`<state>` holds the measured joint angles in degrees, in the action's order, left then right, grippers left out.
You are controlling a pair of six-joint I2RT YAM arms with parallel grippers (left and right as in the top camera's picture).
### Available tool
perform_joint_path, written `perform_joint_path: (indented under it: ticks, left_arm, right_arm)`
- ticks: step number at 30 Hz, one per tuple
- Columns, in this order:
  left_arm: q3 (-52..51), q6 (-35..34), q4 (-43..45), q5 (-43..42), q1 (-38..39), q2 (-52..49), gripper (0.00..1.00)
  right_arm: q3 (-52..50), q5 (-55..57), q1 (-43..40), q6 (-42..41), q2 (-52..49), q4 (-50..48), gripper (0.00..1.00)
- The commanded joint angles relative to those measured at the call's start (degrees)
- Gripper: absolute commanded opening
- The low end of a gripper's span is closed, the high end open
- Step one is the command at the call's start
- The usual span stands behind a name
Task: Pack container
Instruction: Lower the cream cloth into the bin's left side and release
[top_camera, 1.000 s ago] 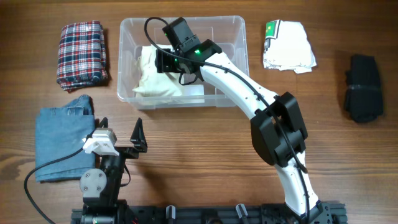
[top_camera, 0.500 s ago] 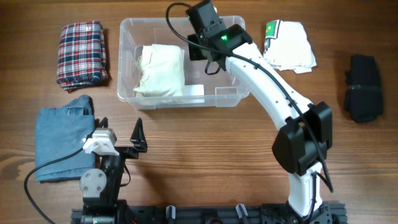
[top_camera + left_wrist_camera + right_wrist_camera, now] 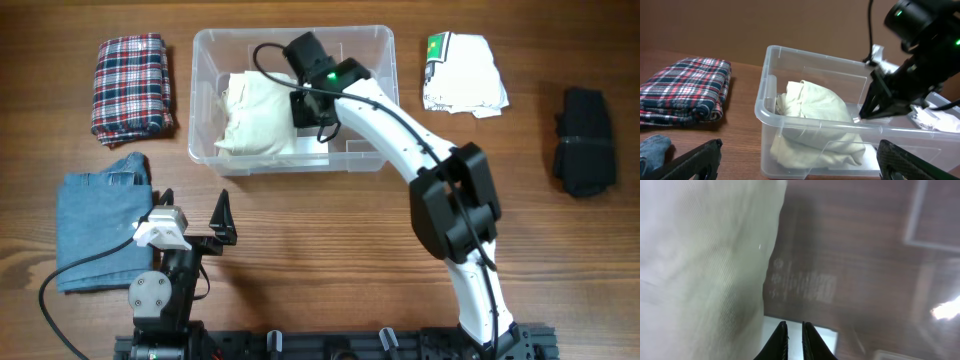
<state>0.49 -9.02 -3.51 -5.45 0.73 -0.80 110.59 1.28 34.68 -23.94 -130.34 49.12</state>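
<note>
The clear container (image 3: 203, 100) stands at the table's back middle. A folded cream garment (image 3: 255, 115) lies in its left half, also seen through the wall in the left wrist view (image 3: 812, 107). My right gripper (image 3: 310, 108) reaches down inside the container just right of the garment. Its jaws stand shut with nothing between them (image 3: 794, 326), over the container's floor beside the cream cloth (image 3: 700, 260). From the left wrist view the right gripper (image 3: 867, 107) points down behind the near wall. My left gripper (image 3: 192, 228) rests open near the front left, apart from everything.
A plaid garment (image 3: 130, 85) lies at the back left and folded denim (image 3: 100, 225) at the front left beside my left arm. Right of the container lie a white garment with a green tag (image 3: 462, 75) and a black garment (image 3: 585, 140).
My right gripper swung from the cream garment toward the container's back right, came back beside the garment and shut its jaws. The left arm has not moved.
</note>
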Motion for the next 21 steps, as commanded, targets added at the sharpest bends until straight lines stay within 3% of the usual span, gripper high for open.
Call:
perform_joint_path:
  ticks: [1, 10, 15, 19, 21]
  left_arm:
    - [-0.17, 1.11, -0.39, -0.85, -0.15, 0.42, 1.0]
    - [-0.17, 1.11, -0.42, -0.85, -0.15, 0.42, 1.0]
    - [-0.17, 1.11, -0.42, -0.85, -0.15, 0.42, 1.0]
    - [-0.17, 1.11, -0.39, -0.85, -0.15, 0.42, 1.0]
    - [-0.17, 1.11, -0.39, -0.85, -0.15, 0.42, 1.0]
  right_arm:
    - [-0.48, -2.34, 1.55, -0.7, -2.6, -0.02, 0.1]
    - [-0.48, -14.53, 2.54, -0.74, -2.69, -5.25, 0.11]
    - [-0.33, -14.21, 2.19, -1.75, -2.56, -5.64, 0.12]
    - [1.62, -11.21, 0.79, -1.68, -1.68, -3.82, 0.2]
    - [2.36, -7.43, -0.28, -1.66, 0.35, -2.23, 0.29]
